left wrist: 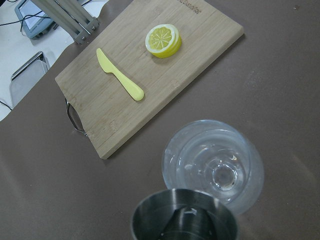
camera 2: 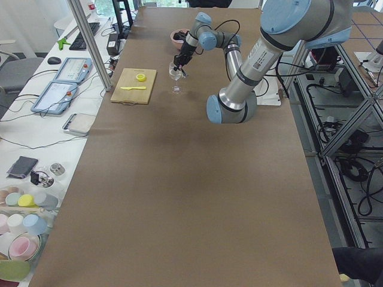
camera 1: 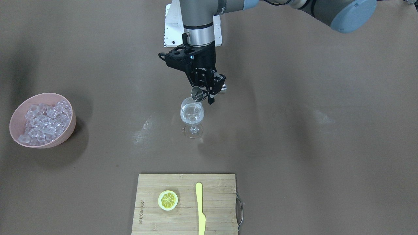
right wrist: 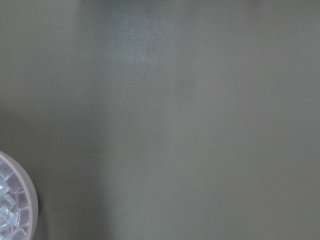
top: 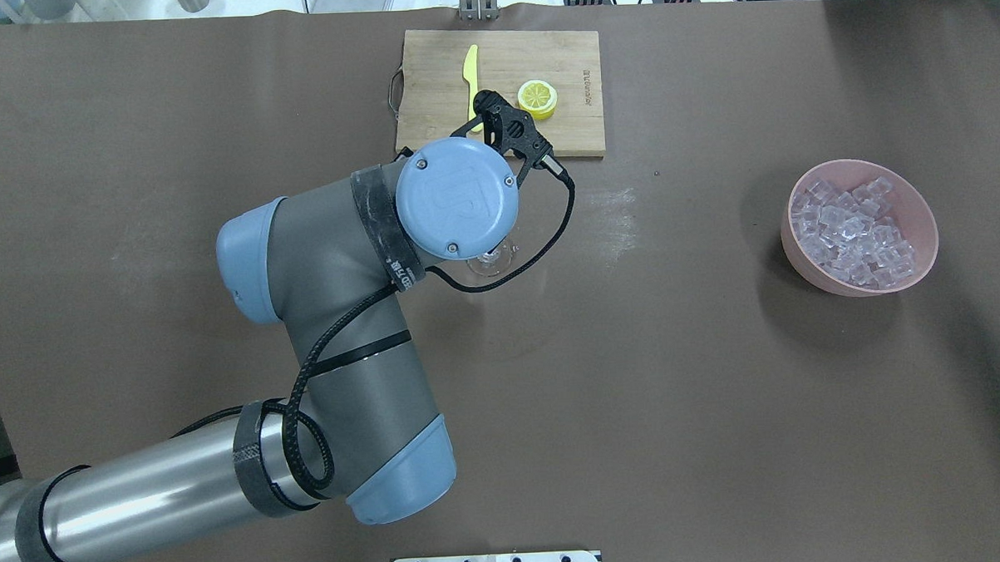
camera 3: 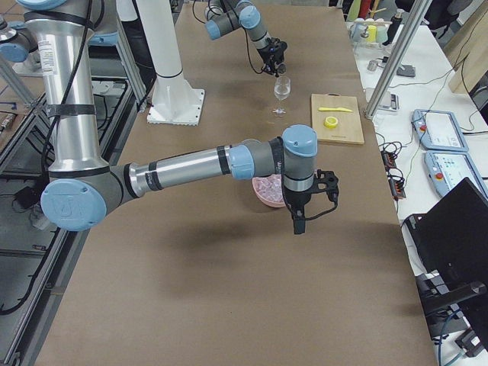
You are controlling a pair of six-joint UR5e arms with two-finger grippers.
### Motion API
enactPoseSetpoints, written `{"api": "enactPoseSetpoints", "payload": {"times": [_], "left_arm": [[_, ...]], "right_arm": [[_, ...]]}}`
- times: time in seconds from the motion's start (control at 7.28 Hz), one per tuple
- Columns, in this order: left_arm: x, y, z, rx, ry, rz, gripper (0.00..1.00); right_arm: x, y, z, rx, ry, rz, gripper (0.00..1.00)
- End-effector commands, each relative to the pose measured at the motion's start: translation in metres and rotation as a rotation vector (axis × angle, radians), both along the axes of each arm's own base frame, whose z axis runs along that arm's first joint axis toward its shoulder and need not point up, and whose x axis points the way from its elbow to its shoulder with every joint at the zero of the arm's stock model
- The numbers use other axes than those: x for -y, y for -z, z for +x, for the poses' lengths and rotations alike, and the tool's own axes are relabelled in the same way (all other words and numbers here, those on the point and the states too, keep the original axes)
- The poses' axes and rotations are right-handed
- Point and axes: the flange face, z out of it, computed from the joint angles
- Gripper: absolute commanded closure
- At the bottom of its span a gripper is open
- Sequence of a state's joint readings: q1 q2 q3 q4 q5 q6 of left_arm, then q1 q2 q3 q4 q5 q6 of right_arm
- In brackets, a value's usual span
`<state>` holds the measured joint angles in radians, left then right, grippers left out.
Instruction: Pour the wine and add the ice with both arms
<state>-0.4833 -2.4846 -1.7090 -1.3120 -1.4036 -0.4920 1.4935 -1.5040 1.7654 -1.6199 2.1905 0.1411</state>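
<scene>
The left gripper, at frame centre, has its fingers clamped on a steel jigger tipped over the wine glass. The ice fills the pink bowl at far left. The cubes are probably light and slippery, best pinched on flat faces. I cannot tell how the right gripper fingers stand.

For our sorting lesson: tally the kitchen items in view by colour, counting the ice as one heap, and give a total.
Yellow: 2 (lemon slice, knife)
Pink: 1 (bowl)
Clear: 2 (wine glass, ice)
Silver: 1 (jigger in the left end effector)
Wooden: 1 (cutting board)
Total: 7
</scene>
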Motion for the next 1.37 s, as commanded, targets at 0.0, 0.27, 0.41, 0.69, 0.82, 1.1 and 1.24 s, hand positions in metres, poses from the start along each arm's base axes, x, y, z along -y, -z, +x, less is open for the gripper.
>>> {"api": "enactPoseSetpoints", "payload": {"times": [0.0, 0.27, 0.41, 0.69, 0.82, 1.1, 1.24], "left_arm": [[0.004, -0.002, 0.004, 0.035, -0.004, -0.026, 1.00], [0.003, -0.003, 0.003, 0.042, -0.007, -0.034, 1.00], [0.003, 0.001, 0.002, 0.051, -0.013, -0.032, 1.00], [0.002, 0.004, 0.002, 0.061, -0.027, -0.036, 1.00], [0.001, 0.003, 0.003, 0.070, -0.029, -0.039, 1.00], [0.000, 0.009, 0.001, 0.115, -0.050, -0.041, 1.00], [0.001, 0.009, 0.002, 0.124, -0.051, -0.043, 1.00]], "right_arm": [[0.000, 0.000, -0.001, 0.000, 0.001, 0.001, 0.00], [0.000, 0.001, -0.001, 0.002, -0.010, -0.006, 0.00], [0.000, 0.002, -0.001, 0.002, -0.011, -0.005, 0.00], [0.000, 0.001, -0.001, 0.004, -0.011, -0.007, 0.00], [0.000, 0.000, -0.001, 0.002, -0.011, -0.008, 0.00], [0.000, 0.001, -0.001, 0.004, -0.012, -0.009, 0.00], [0.000, 0.001, -0.001, 0.005, -0.012, -0.009, 0.00]]}}
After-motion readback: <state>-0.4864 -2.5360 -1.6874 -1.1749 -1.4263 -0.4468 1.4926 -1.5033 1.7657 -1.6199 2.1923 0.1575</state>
